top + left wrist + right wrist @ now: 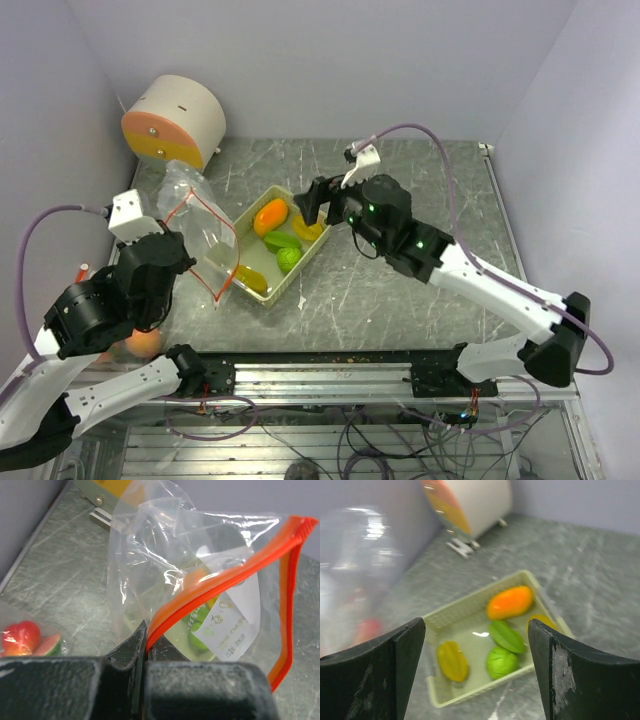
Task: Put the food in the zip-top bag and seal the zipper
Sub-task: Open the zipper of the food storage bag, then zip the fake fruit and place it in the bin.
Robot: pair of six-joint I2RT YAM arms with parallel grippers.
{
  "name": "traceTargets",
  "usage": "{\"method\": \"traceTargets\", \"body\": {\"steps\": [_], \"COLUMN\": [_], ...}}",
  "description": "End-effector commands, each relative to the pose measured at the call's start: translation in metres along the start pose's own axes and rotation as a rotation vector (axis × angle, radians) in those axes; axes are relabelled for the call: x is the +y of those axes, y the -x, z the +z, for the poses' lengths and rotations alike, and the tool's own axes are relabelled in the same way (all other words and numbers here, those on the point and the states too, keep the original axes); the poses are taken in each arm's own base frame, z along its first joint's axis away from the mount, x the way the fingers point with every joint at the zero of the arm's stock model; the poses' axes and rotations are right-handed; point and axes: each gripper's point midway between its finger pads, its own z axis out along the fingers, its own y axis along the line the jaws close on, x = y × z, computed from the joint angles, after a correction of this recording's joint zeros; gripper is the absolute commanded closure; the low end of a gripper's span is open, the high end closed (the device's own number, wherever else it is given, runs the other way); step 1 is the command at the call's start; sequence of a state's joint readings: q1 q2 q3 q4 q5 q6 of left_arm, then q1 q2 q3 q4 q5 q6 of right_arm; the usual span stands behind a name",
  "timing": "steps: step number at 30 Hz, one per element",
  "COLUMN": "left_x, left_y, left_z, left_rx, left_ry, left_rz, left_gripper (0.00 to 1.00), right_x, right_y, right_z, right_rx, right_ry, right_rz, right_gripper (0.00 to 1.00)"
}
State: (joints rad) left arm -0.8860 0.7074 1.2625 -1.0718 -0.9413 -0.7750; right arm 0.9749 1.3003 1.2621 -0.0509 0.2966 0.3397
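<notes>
Left fingers (125, 650) pinch zip-top bag (150, 555) — right fingers (375, 675) spread wide.

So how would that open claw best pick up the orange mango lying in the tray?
Probably from straight above, with the fingers closing across the orange mango's narrow middle. It lies flat and elongated in a corner of the tray, whose walls block a sideways approach. The open right gripper hangs above the tray, so a downward reach looks natural.
</notes>
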Motion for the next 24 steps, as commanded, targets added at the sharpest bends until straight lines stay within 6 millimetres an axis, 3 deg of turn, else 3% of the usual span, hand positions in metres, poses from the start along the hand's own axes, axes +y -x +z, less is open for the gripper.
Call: {"method": "traceTargets", "body": {"steps": [1, 9, 14, 18, 24], "left_x": [0.026, 0.027, 0.022, 0.023, 0.026], "left_y": [0.019, 0.014, 0.011, 0.011, 0.01], "left_z": [-0.005, 0.003, 0.002, 0.002, 0.001], "left_rx": [-0.069, -0.069, -0.078, -0.082, -0.074], "left_ry": [0.102, 0.155, 0.091, 0.087, 0.094], "left_rz": [0.032, 0.098, 0.067, 0.065, 0.081], "left_gripper": [0.93, 0.93, 0.93, 0.93, 0.93], "right_x": [-0.042, -0.036, -0.047, -0.051, -0.059], "right_y": [-0.027, -0.128, -0.19, -0.231, -0.265], "right_z": [0.024, 0.09, 0.12, 0.136, 0.139], "right_rx": [0.1, 0.412, 0.553, 0.64, 0.688], "right_ry": [-0.125, -0.059, -0.074, -0.043, 0.049], "right_rz": [0.067, -0.081, -0.137, -0.192, -0.327], "right_gripper": [0.18, 0.2, 0.2, 0.19, 0.13]}}
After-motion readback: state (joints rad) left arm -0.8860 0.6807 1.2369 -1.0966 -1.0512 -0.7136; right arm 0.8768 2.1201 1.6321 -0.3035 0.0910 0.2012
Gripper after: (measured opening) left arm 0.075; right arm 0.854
